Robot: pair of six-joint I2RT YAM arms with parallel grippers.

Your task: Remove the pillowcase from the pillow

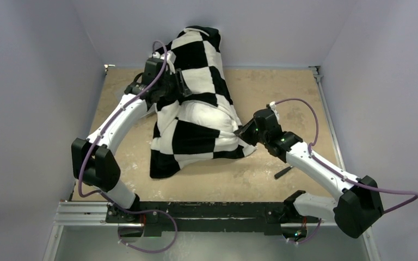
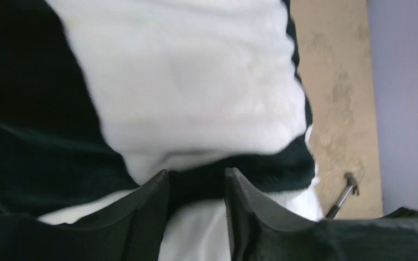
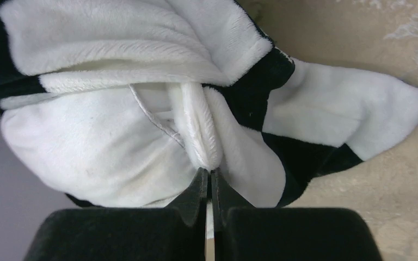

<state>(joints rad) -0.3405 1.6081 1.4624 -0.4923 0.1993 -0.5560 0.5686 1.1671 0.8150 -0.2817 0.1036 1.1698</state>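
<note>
Top view: pillowcase (image 1: 196, 103), b/w checker, lies mid-table (image 1: 283, 92) as a plump bundle. Far end is raised up against the back wall, near end droops toward the arm bases. Pillow is inside the case, which bulges full. Can't tell bare pillow surface from the white squares.

L gripper (image 1: 175, 84) is on the bundle's left flank, approx halfway up. L wrist view: fingers (image 2: 152, 204) stand a narrow gap apart, black and white cloth showing just beyond the tips. Reads as opening, not clamped on the case.

R gripper (image 1: 245, 133) is at the bundle's right lower edge, raised off the table. R wrist view: jaws nearly closed, tips pinching a thin ridge of white plush (image 3: 201, 130) where the case bunches. A loose white corner w/ black patches trails right onto the tabletop.

Small dark stick-like item (image 1: 283, 173) lies on the table near the R arm, apart from the cloth.
</note>
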